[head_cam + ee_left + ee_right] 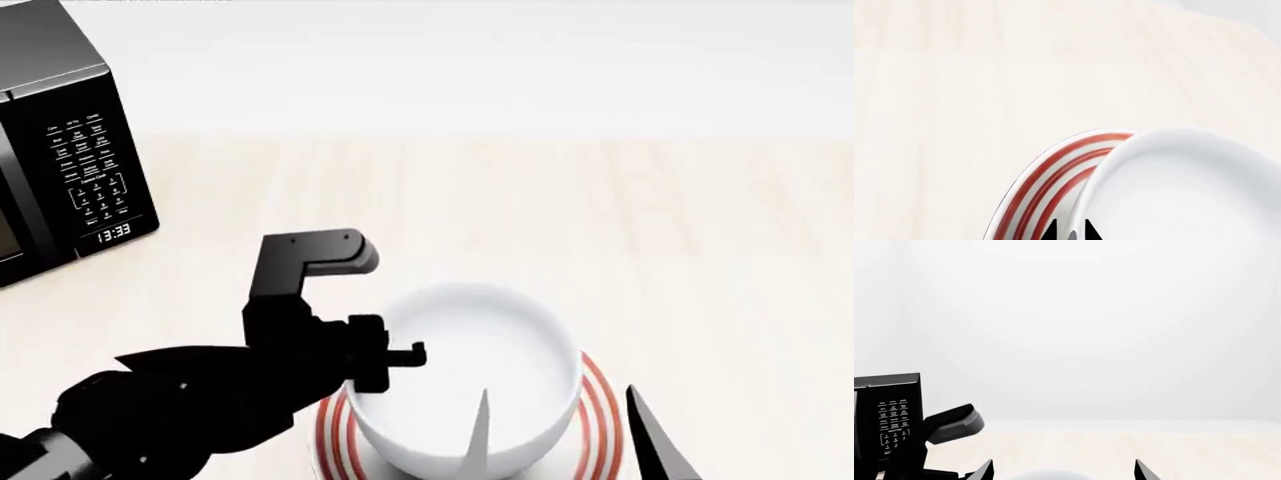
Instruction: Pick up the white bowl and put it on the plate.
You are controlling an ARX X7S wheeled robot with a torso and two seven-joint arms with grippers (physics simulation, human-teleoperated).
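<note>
The white bowl (467, 360) sits over the plate (603, 420), whose red rings show around its base; I cannot tell whether they touch. My left gripper (400, 358) is shut on the bowl's left rim. In the left wrist view its two fingertips (1071, 232) pinch the bowl (1187, 190) wall, with the plate (1047, 175) just beyond. My right gripper (566, 445) is open, with fingertips spread wide at the bowl's near right side. In the right wrist view its fingertips (1063, 471) straddle the bowl's top edge (1051, 476).
A black microwave (67, 150) stands at the table's far left, and also shows in the right wrist view (891, 415). The pale wood table (601, 220) stretches behind and to the right of the plate. A white wall lies beyond.
</note>
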